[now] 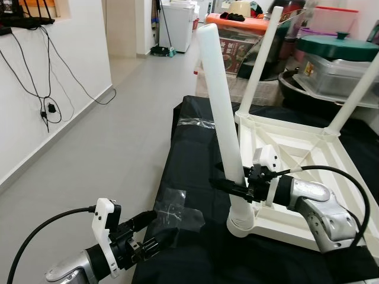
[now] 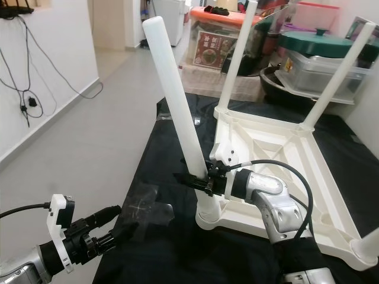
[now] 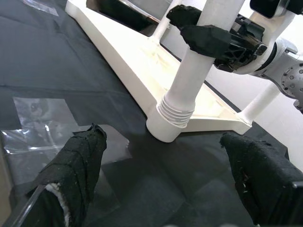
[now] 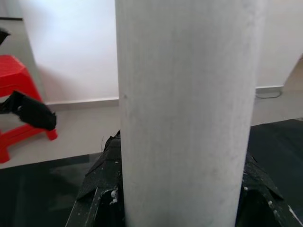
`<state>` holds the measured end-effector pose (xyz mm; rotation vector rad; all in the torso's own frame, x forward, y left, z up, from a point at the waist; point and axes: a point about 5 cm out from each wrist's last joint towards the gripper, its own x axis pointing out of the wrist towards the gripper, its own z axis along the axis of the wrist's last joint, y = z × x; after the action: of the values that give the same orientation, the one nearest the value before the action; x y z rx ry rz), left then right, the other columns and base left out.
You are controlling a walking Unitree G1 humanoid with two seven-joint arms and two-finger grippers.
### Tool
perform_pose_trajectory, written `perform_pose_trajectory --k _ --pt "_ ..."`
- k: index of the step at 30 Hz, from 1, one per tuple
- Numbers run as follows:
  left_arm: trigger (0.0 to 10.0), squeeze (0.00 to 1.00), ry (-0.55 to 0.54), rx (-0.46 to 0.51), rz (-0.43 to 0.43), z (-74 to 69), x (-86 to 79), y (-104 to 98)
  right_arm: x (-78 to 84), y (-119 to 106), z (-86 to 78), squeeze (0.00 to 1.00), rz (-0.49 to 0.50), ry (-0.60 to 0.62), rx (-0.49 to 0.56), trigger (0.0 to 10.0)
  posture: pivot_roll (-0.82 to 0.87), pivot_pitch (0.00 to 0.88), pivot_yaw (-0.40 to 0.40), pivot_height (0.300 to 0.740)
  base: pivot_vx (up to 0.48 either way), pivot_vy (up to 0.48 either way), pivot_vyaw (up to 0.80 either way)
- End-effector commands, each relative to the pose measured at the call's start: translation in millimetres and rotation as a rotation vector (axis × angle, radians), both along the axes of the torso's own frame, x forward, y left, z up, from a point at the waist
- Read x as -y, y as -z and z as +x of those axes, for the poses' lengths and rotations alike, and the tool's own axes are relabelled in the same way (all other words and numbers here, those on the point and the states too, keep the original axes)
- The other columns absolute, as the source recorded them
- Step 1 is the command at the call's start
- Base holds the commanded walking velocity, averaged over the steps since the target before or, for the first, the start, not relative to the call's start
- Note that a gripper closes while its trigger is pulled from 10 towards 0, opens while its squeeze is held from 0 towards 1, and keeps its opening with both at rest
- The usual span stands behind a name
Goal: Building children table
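Black cloth (image 1: 195,248) | right pincer (image 1: 237,188) clamps leg (image 1: 220,106) | socket threads (image 3: 176,111), seemingly unseated

A pale grey tiled floor (image 1: 118,136) runs away down a corridor toward a white appliance (image 1: 177,26) at the far end. Along the robot's left stands a white wall (image 1: 65,65) with a light skirting at its foot; black cables (image 1: 44,109) hang down it from a shelf near the top. A black cloth (image 1: 189,177) covers the counter, with pieces of clear tape (image 1: 174,207) stuck on it. Behind, storage is piled up: an orange-lidded box (image 1: 243,23), a clear tub with a dark green lid (image 1: 337,47). A red stool (image 4: 19,104) stands by a white wall in the right wrist view
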<state>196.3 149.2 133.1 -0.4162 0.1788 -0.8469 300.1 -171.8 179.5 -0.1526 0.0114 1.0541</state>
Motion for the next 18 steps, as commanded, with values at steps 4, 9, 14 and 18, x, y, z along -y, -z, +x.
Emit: perform_pose_trajectory --k 4,9,14,18 --pt "10.0 0.00 -0.008 -0.001 -0.007 3.5 1.8 2.2 0.1 19.0 -2.3 0.00 0.043 0.079 -0.046 0.0 0.07 0.000 -0.103 0.740 0.000 0.000 0.00" --pt "10.0 0.00 -0.013 0.003 -0.010 4.6 1.4 1.6 2.5 29.3 -2.5 0.00 0.085 0.190 -0.071 0.0 0.06 0.000 -0.103 0.740 0.000 0.000 0.00" --pt "10.0 0.00 -0.017 0.003 -0.013 5.1 1.4 1.4 4.4 37.6 -3.2 0.00 0.101 0.285 -0.096 0.0 0.06 0.000 -0.103 0.740 0.000 0.000 0.00" --pt "10.0 0.00 -0.025 0.005 -0.014 6.4 0.9 1.5 8.4 53.6 -5.6 0.00 0.140 0.589 -0.142 0.0 0.05 0.000 -0.094 0.740 0.000 0.000 0.00"
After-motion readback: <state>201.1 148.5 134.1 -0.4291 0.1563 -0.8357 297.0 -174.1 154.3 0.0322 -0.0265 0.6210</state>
